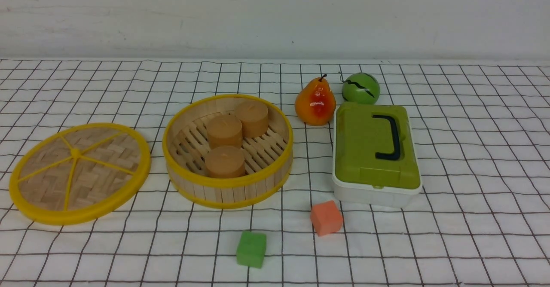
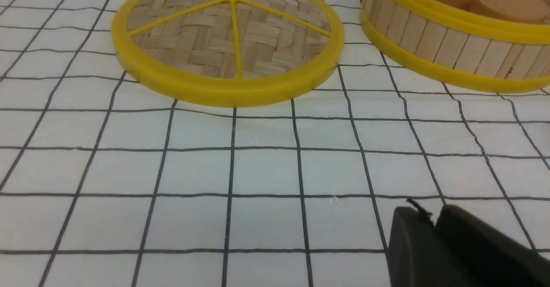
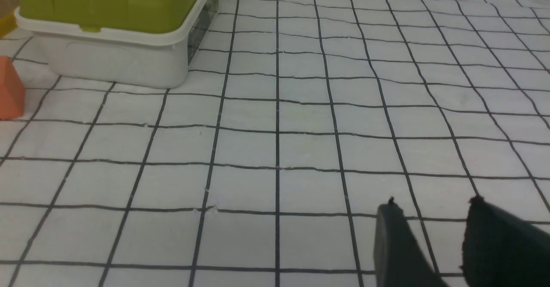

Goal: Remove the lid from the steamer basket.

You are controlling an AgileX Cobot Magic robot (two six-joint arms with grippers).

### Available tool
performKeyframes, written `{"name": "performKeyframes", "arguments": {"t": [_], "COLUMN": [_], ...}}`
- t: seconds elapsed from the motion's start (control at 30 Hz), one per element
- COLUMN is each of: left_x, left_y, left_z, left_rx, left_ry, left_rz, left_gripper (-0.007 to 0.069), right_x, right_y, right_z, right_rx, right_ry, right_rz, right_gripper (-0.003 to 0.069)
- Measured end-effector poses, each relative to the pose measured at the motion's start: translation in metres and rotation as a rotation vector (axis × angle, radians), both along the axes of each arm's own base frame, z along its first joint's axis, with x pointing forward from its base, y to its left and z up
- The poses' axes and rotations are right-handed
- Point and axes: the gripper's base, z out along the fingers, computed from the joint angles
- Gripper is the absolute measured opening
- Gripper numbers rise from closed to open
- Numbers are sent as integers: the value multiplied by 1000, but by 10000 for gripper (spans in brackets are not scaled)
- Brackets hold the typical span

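Observation:
The lid (image 1: 79, 173), a woven bamboo disc with a yellow rim and spokes, lies flat on the cloth to the left of the steamer basket (image 1: 227, 184). The basket stands uncovered and holds three tan cylinders (image 1: 224, 161). Neither arm shows in the front view. In the left wrist view the lid (image 2: 227, 42) and the basket wall (image 2: 447, 46) lie ahead of my left gripper (image 2: 429, 212), whose jaws are together and empty, well short of the lid. In the right wrist view my right gripper (image 3: 434, 205) has its jaws apart and empty over bare cloth.
A white box with a green lid and black handle (image 1: 376, 154) stands right of the basket; it also shows in the right wrist view (image 3: 116, 29). A pear (image 1: 315, 102) and a green ball (image 1: 361, 88) sit behind it. An orange cube (image 1: 326, 218) and a green cube (image 1: 251, 249) lie in front.

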Motion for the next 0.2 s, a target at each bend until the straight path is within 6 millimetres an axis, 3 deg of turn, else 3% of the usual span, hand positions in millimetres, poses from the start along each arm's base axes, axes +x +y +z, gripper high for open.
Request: {"name": "performKeyframes", "arguments": {"t": [0.2], "left_x": [0], "left_y": [0], "left_z": [0], "left_rx": [0], "left_ry": [0], "left_rz": [0], "left_gripper": [76], "right_x": [0], "right_y": [0], "right_z": [0], "right_rx": [0], "right_ry": [0], "right_rz": [0], "right_gripper": [239]}}
